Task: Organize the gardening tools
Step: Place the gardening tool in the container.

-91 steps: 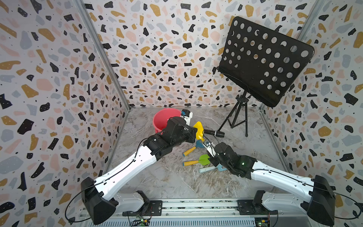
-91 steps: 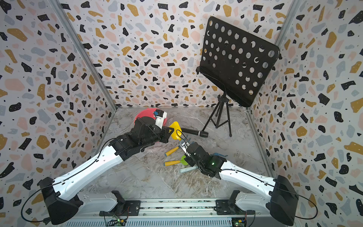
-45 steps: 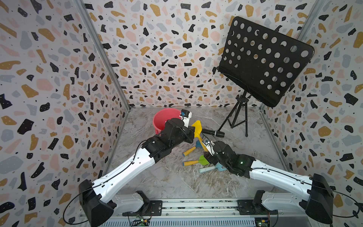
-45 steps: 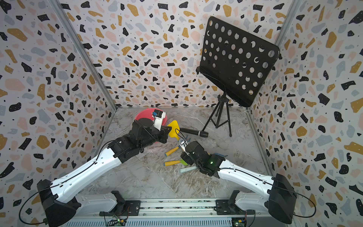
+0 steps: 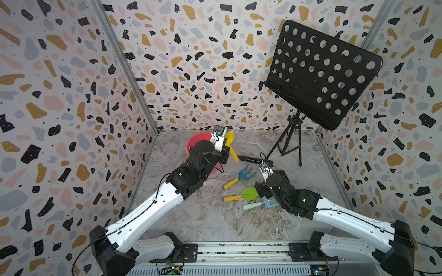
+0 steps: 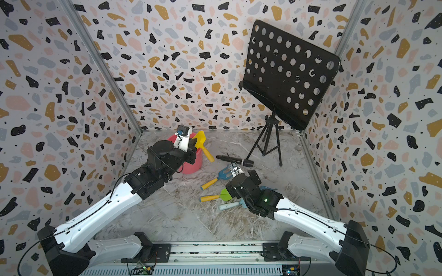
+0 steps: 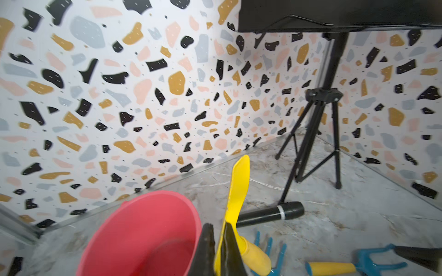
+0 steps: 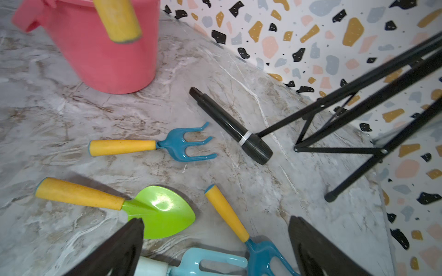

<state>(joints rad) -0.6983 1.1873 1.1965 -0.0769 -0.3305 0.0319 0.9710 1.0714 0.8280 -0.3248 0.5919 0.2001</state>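
L gripper [image 7: 217, 239] is clamped on yellow shovel [image 7: 236, 186] at its neck, blade poking up past fingertips, handle hanging below. Red bucket [image 7: 153, 194] sits just beside fingers, prob the drop spot. R gripper [image 8: 215, 219] fingers spread wide & empty, blue fork [image 8: 227, 212] handle between them, green trowel [image 8: 162, 210] by one finger: likely next pick

Yellow shovel [image 5: 230, 145] is aloft, blade up; blue fork [image 8: 167, 144], green trowel [image 8: 162, 210], second blue fork [image 8: 227, 212] and light-blue rake [image 8: 210, 262] lie flat, clustered.
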